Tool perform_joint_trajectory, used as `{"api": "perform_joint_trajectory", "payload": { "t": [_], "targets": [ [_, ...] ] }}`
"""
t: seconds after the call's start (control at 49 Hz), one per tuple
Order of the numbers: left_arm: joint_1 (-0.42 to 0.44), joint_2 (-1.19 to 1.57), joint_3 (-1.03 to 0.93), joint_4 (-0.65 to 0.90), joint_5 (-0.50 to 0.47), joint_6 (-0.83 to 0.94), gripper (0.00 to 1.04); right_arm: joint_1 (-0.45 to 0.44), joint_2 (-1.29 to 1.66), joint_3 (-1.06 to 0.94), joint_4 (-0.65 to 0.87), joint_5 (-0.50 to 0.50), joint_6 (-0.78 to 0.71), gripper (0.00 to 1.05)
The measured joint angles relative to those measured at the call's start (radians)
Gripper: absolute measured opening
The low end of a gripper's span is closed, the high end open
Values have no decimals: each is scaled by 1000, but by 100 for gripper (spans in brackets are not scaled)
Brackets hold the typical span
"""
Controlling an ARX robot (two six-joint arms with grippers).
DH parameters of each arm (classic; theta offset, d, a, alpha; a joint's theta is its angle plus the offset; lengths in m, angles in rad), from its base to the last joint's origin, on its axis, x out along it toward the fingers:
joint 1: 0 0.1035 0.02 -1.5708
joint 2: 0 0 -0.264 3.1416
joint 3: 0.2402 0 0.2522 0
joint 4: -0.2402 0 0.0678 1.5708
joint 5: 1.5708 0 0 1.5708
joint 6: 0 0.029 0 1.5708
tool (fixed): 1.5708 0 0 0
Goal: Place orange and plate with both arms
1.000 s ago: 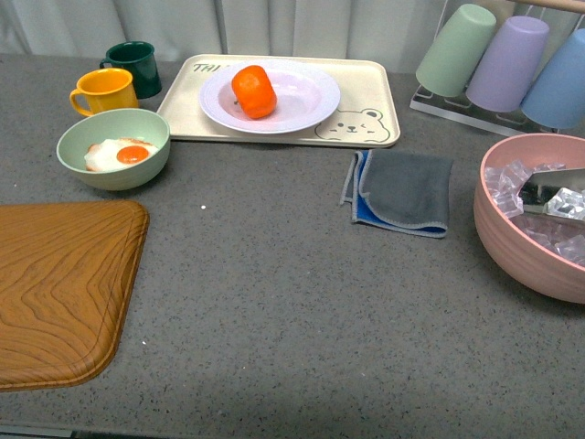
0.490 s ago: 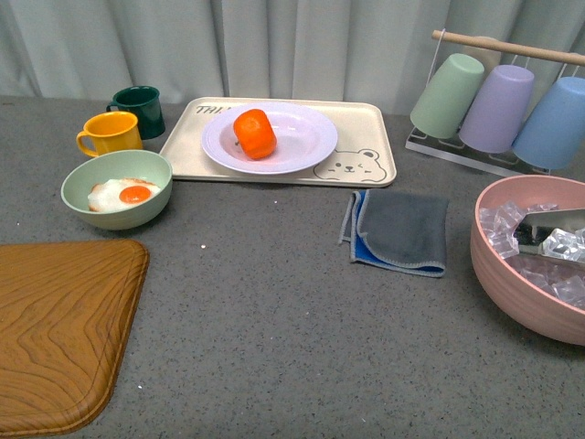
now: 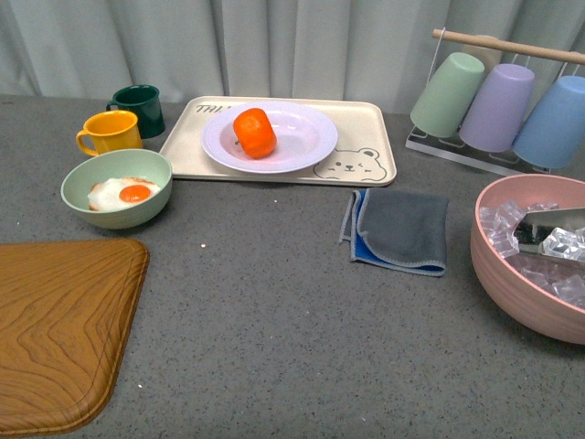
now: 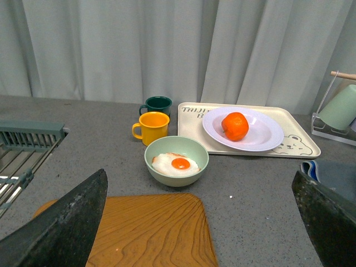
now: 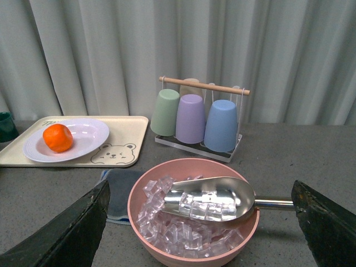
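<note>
The orange (image 3: pixel 254 132) lies in the pale lavender plate (image 3: pixel 302 146), which stands on the cream bear tray (image 3: pixel 370 137) at the back of the table. The left wrist view shows the orange (image 4: pixel 235 125) in the plate (image 4: pixel 266 136) far ahead, and my left gripper (image 4: pixel 203 222) hangs open above the wooden board and grey table. Seen from the right wrist, the orange (image 5: pixel 58 137) and plate (image 5: pixel 89 136) are at a distance. My right gripper (image 5: pixel 203 222) is open above the pink bowl of ice. Neither arm shows in the front view.
A green bowl with a fried egg (image 3: pixel 116 188), a yellow mug (image 3: pixel 110 133) and a dark green mug (image 3: pixel 139 110) stand left of the tray. A wooden board (image 3: pixel 55 320) lies front left, a grey cloth (image 3: pixel 398 229) mid-table, a pink ice bowl with scoop (image 3: pixel 535 261) right, a cup rack (image 3: pixel 498 101) behind.
The front view tilted upward between one second and half a second ago, so everything sits lower in frame. No object moved since then.
</note>
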Motion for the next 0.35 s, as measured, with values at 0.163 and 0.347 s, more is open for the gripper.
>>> {"api": "perform_joint_trajectory", "payload": {
  "t": [0.163,0.347],
  "targets": [
    [0,0,0,0,0,0,98,0,0,0,0,0,0,95],
    [0,0,0,0,0,0,98,0,0,0,0,0,0,95]
  ]
}}
